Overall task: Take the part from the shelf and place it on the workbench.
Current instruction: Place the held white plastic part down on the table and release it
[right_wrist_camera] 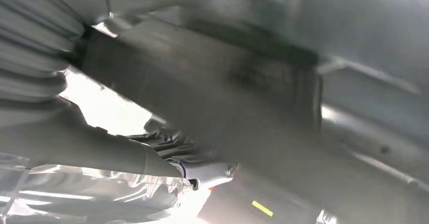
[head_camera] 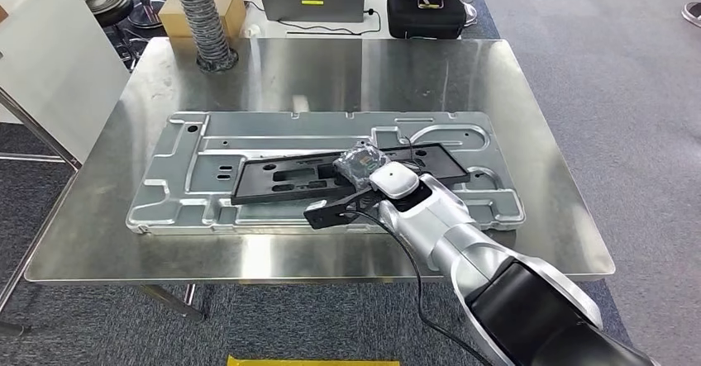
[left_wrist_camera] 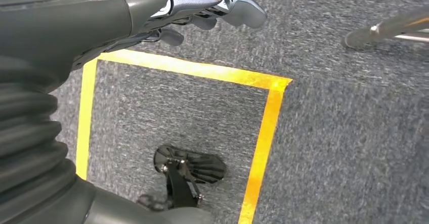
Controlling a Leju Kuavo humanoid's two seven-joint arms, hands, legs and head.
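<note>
The steel tabletop (head_camera: 99, 217) spans the middle of the head view, and across its centre lies a large stamped silver panel (head_camera: 248, 139). On that panel, centre of the frame, rests the part (head_camera: 281, 178), a long flat black plate with cut-outs, reaching from left of centre to right of centre. So the part is already on the workbench, lying on the panel, and the task looks to be at its last step: setting down and letting go.

The right arm (head_camera: 463, 246) comes up from the lower right corner, stretched forward and low over the near edge of the panel. The right hand (head_camera: 368, 172) sits at the right-hand portion of the part, held nearly level, dark and partly wrapped in clear film. Its fingers appear to lie on or around the plate, but how far they are closed cannot be told; the right wrist view is a blur of grey metal and dark plate.

Next, by my judgement, the fingers must release fully and the hand lift straight up, so the plate does not drag.

In the left wrist view the left hand (left_wrist_camera: 202, 6) hangs over grey carpet at the upper left, fingers loosely apart, holding nothing
</note>
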